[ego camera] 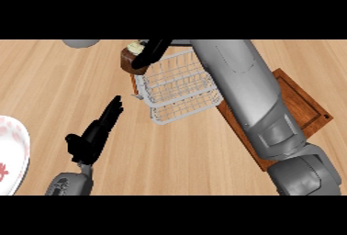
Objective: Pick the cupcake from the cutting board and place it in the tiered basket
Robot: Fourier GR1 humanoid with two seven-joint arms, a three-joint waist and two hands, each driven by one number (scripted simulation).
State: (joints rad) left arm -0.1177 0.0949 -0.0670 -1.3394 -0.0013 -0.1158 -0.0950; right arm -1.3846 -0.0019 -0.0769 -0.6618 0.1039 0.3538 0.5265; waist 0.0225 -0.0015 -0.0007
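Note:
The cupcake [130, 56], brown wrapper with pale frosting, is held at the far left edge of the white wire tiered basket [177, 87], near the top of the view. My right hand [152, 53] is curled on it, fingers covering its right side. The right forearm stretches from the lower right across the wooden cutting board [304, 106], which lies right of the basket and is partly hidden by the arm. My left hand [97, 133] rests open on the counter at the lower left, fingers straight and pointing toward the basket.
A white plate with red markings [12, 156] sits at the left edge. A grey rounded object [81, 43] shows at the top left. Bare wooden counter [196, 156] spreads in front of the basket.

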